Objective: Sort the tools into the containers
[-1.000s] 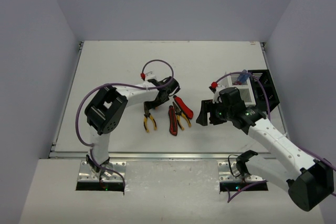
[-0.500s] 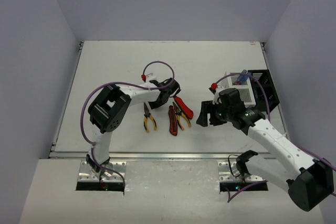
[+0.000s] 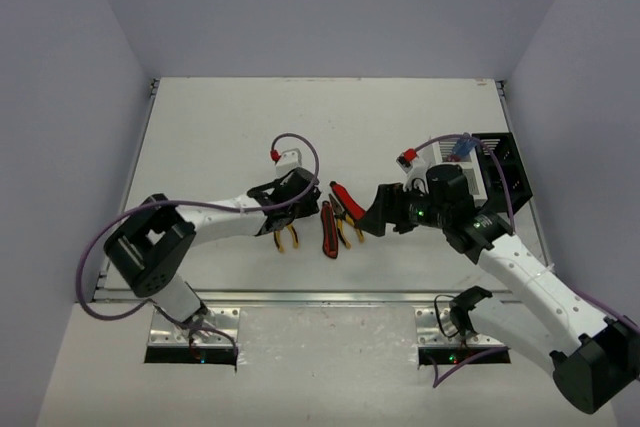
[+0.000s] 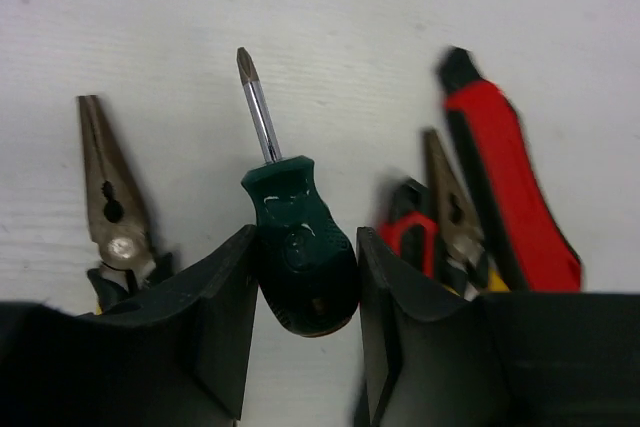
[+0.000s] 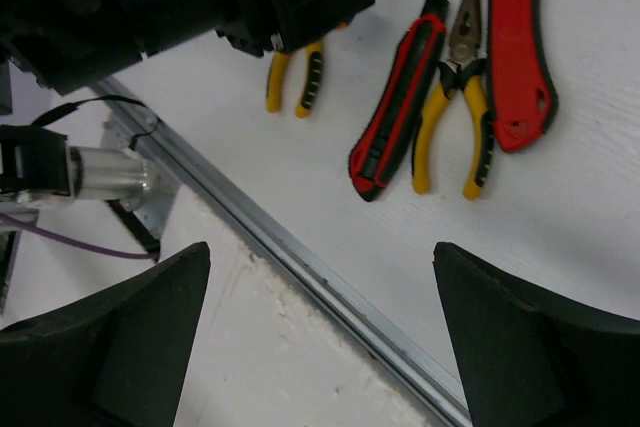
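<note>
Screwdriver (image 4: 300, 257) with a green handle sits between the left gripper's (image 3: 290, 197) fingers (image 4: 215, 317), which are clamped against both sides of the handle. Its shaft points away from the wrist over the tabletop (image 3: 220, 127). Whether the screwdriver is lifted or resting cannot be told, and in the top view the gripper hides it.

Just left of it lie yellow-handled pliers (image 4: 110, 217), jaws pointing the same way. To its right lie a slim red-and-black cutter (image 5: 400, 97), a second pair of pliers (image 5: 450, 117) and a broad red cutter (image 5: 520, 47), side by side and close together near the front of the tabletop.

The right gripper (image 3: 385, 212) hangs just right of this group, fingers (image 5: 540, 337) spread wide apart with nothing between them.

Behind the right arm, a white bin (image 3: 470, 182) and a black bin (image 3: 505, 172) stand touching at the tabletop's right edge. Something blue (image 3: 460, 150) shows at the far end of the white bin.
</note>
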Tool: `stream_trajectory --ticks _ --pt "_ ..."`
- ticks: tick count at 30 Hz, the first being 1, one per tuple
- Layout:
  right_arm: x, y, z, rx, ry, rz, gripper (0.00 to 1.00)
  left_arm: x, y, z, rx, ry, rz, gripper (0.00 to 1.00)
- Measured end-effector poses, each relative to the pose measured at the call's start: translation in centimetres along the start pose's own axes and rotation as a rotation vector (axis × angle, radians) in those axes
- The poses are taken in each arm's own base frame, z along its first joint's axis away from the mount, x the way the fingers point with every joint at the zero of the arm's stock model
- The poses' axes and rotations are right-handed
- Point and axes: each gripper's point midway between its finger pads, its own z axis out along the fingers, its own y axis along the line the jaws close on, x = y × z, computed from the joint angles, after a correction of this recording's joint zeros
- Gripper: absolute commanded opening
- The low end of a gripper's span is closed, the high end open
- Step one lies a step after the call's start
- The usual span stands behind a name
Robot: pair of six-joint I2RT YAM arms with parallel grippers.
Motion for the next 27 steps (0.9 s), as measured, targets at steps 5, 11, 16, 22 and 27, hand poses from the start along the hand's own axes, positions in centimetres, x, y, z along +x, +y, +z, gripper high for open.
stream_trajectory --ticks 5,11,16,22,27 --pt "-1.5 2.5 0.0 -0.108 -0.037 0.048 0.84 -0.6 -5.1 -6.3 0.403 -0.143 0.101 0.00" --pt "-2.9 2.6 1.2 -0.088 -0.058 0.160 0.72 0.4 -8.6 -11.7 0.757 -0.258 0.209 0.00" --pt "-3.9 2.5 1.6 -0.056 -0.098 0.231 0.61 2.1 -10.1 -14.1 0.907 -0.289 0.311 0.00" --pt "-3.4 3.2 2.4 -0.035 -0.087 0.226 0.49 3.6 -12.1 -17.5 1.073 -0.310 0.407 0.00" --pt "-2.6 4.2 3.3 -0.024 -0.057 0.195 0.26 3.8 -12.6 -18.4 1.118 -0.325 0.435 0.00"
